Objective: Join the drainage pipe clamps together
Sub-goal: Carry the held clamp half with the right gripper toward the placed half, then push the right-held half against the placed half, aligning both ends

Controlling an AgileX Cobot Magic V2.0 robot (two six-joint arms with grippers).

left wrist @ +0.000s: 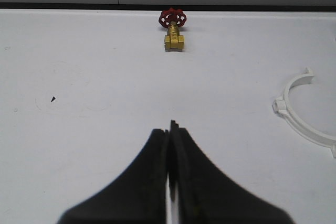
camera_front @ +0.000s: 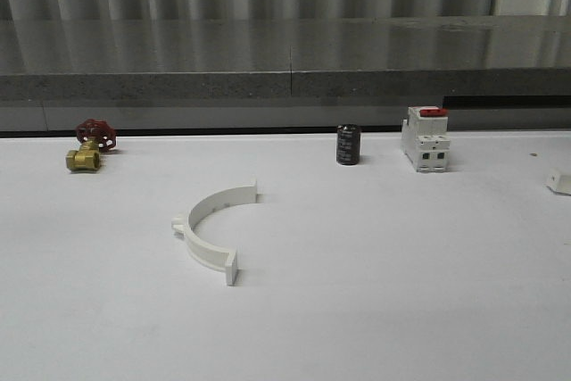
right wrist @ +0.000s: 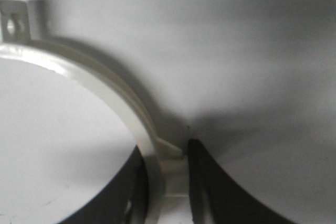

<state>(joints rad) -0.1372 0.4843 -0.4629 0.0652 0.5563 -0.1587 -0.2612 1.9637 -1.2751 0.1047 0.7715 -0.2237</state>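
One white drainage pipe clamp (camera_front: pixel 219 201) lies flat on the white table (camera_front: pixel 375 292), left of centre, with its open side facing right. It also shows in the left wrist view as a white arc (left wrist: pixel 287 99). My left gripper (left wrist: pixel 170 127) is shut and holds nothing, hovering over bare table well apart from that clamp. My right gripper (right wrist: pixel 165 153) is shut on the second clamp (right wrist: pixel 118 93), pinching it at its side lug, so the arc curves away from the fingers above the table. A small white piece (camera_front: pixel 559 181) shows at the right edge of the front view.
A brass valve with a red handwheel (camera_front: pixel 89 144) stands at the back left, also seen ahead of the left gripper (left wrist: pixel 172 30). A black cylinder (camera_front: pixel 348 144) and a white breaker with a red top (camera_front: pixel 426 138) stand at the back. A grey ledge (camera_front: pixel 285 78) runs behind the table.
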